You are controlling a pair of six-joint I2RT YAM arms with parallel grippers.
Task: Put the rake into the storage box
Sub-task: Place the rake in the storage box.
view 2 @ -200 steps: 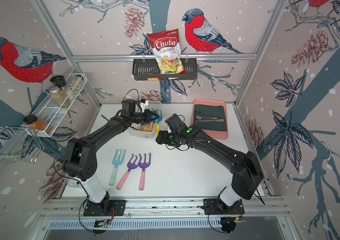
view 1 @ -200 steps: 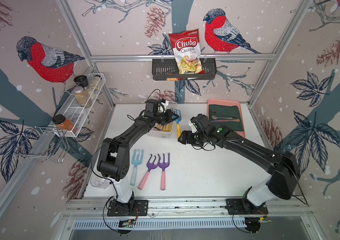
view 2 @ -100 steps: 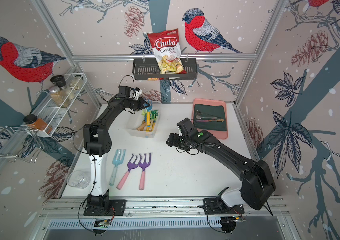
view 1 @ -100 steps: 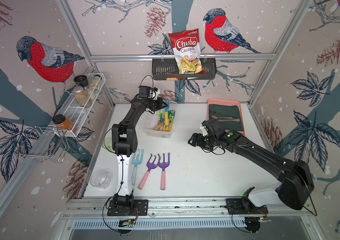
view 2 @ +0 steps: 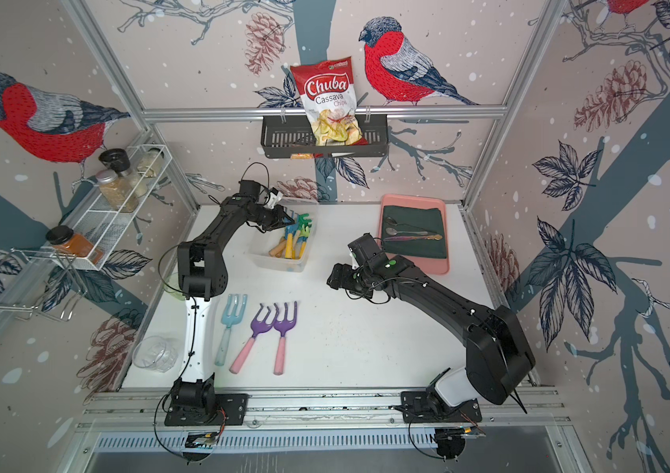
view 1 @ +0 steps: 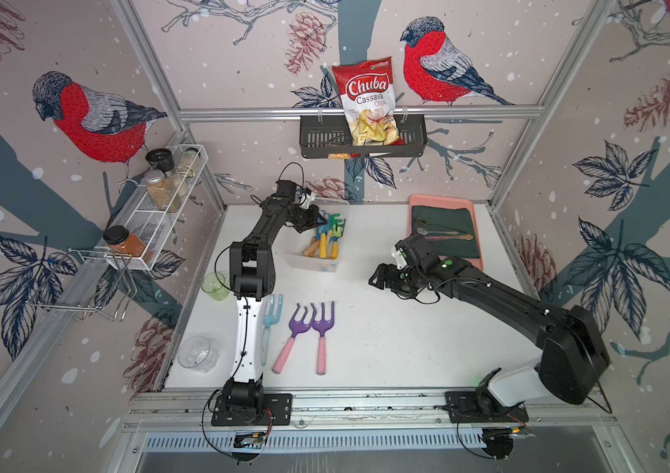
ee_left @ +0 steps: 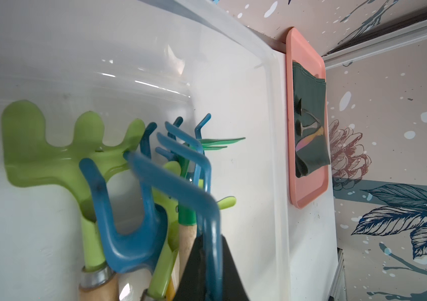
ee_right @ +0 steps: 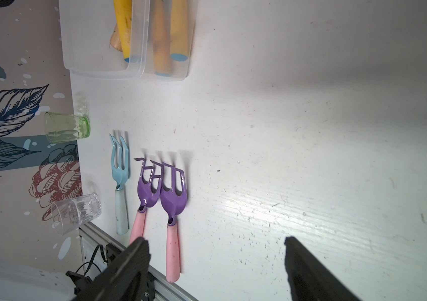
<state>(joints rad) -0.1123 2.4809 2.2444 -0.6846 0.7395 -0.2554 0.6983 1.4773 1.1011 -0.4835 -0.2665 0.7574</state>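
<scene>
1. The left gripper (view 1: 318, 222) is reaching over the far end of the storage box (view 1: 317, 267). Its jaws are pressing together on what looks like one thin prong of a blue rake (ee_left: 178, 185). In the wrist view that prong is running down between the dark fingers.
2. The blue rake is sitting within the box's walls, its head crowding against a green rake (ee_left: 50, 156) and other tools with wooden and yellow handles. I cannot tell whether it is resting on the bottom.
3. The right gripper (ee_right: 215, 242) is hovering with jaws wide apart and nothing between them. It is hanging above the bare table (view 1: 386, 348), between the box and the pink tray (view 1: 443, 200).
4. This rake is looking as good as delivered. Letting go and lifting the left arm clear are what is remaining.
5. A pale blue rake (view 1: 271, 317), a purple rake (view 1: 301, 318) and its purple twin (view 1: 323, 323) are lying near the table's front edge, well apart from the box. If the task is covering them too, most of the work is waiting.
</scene>
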